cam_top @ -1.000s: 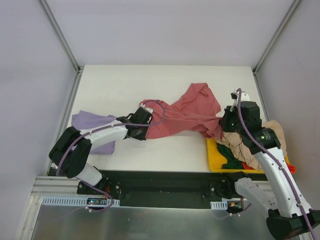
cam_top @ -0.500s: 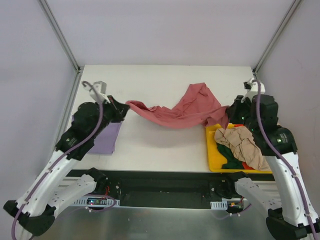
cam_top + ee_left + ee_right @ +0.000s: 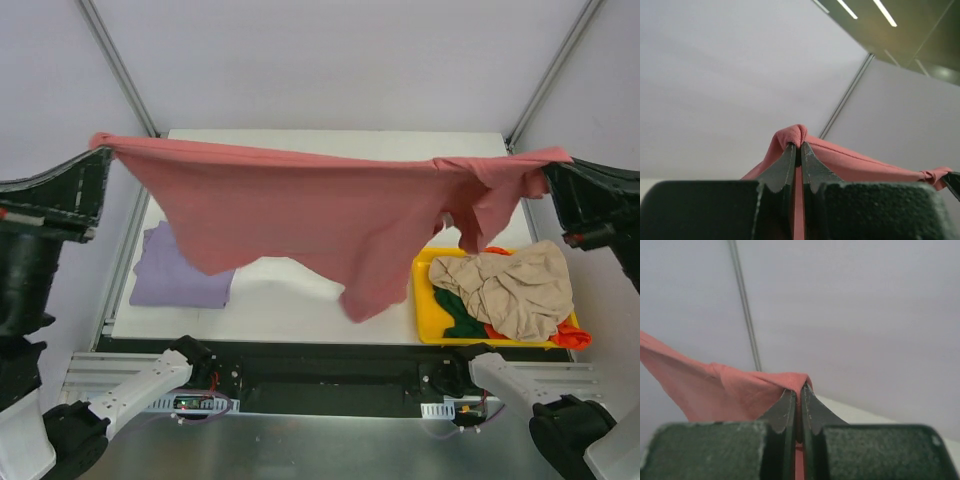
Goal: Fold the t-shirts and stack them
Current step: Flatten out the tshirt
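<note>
A large dusty pink-red t-shirt (image 3: 300, 215) hangs stretched high above the table between my two grippers. My left gripper (image 3: 100, 145) is shut on its left corner, the cloth (image 3: 797, 135) bunched at the fingertips (image 3: 790, 155). The right corner is pinched in my right gripper (image 3: 555, 160), also shut, with fabric (image 3: 740, 390) draped to its left. The shirt's lower part sags toward the table's middle. A lavender-purple t-shirt (image 3: 175, 275) lies flat at the table's left. Beige (image 3: 515, 285), green (image 3: 460, 310) and orange-red (image 3: 570, 335) tees are heaped in the yellow bin (image 3: 430, 300).
The yellow bin sits at the table's front right corner. Grey enclosure walls and metal frame posts (image 3: 120, 70) surround the white table (image 3: 290, 300). The arm bases (image 3: 200, 365) are at the near edge.
Both arms have risen high and spread wide apart, lifting the pink-red shirt off the table and stretching it out in the air. The grips stayed shut.
</note>
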Action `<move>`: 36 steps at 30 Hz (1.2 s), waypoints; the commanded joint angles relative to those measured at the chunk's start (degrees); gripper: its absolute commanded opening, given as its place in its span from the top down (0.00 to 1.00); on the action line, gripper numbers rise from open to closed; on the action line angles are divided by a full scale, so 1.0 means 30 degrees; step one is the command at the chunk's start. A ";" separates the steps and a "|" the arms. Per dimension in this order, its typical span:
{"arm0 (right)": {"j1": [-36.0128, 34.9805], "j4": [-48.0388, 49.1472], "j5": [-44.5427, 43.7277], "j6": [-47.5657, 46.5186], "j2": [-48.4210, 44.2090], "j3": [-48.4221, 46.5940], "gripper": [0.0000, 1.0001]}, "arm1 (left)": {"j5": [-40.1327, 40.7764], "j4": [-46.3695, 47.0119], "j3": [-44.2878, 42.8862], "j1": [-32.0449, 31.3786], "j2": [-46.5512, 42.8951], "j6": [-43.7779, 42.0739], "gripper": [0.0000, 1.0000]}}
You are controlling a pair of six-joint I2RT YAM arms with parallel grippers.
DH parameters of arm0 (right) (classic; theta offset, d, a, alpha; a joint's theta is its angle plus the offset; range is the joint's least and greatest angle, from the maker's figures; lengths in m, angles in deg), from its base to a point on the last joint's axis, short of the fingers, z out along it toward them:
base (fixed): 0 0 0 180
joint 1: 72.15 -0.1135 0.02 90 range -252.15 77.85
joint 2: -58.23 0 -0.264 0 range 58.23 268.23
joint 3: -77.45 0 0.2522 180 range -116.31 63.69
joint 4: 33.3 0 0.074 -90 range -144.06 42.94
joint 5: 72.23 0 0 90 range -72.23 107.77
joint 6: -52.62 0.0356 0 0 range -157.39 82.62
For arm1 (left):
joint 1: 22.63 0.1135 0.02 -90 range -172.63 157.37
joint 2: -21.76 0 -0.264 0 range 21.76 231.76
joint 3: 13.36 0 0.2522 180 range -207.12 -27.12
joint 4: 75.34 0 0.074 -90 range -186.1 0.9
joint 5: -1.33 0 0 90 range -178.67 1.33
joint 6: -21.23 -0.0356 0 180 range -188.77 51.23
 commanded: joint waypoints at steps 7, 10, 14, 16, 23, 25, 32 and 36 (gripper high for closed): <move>0.0061 0.2483 0.2016 -0.0050 0.0940 -0.1328 1.00 | 0.3091 -0.0384 -0.2551 0.0109 0.1888 -0.2505 1.00; 0.0061 0.2219 0.0548 -0.0781 0.2664 -0.1123 1.00 | 0.6425 -0.0297 -0.2434 0.0109 0.3674 -0.3675 1.00; 0.0061 0.2364 -0.0740 -0.1720 0.5417 -0.0363 1.00 | 1.0360 0.1457 -0.1208 0.0836 0.7070 -0.5698 1.00; 0.0148 0.2365 -0.1853 -0.2245 0.7146 0.0047 1.00 | 0.9288 0.1550 -0.0328 0.2677 0.8739 -0.4740 1.00; 0.1290 0.2452 -0.1394 -0.2514 1.5314 0.1018 0.99 | 0.4629 0.1667 0.0384 0.6611 1.8015 -0.2567 0.93; 0.1525 0.2395 -0.1039 -0.2135 1.8623 -0.0236 0.86 | 0.3425 0.1347 -0.1223 0.6964 2.1622 -0.2916 0.43; 0.1585 -0.0100 -0.1944 -0.2015 2.4648 -0.4675 0.10 | 0.2865 -0.1292 -0.3842 0.7023 2.4484 -0.2887 0.01; 0.1468 0.2683 -0.2298 -0.1956 2.1516 0.0507 0.04 | 0.1608 -0.1263 -0.2116 0.7023 2.3166 -0.2684 0.01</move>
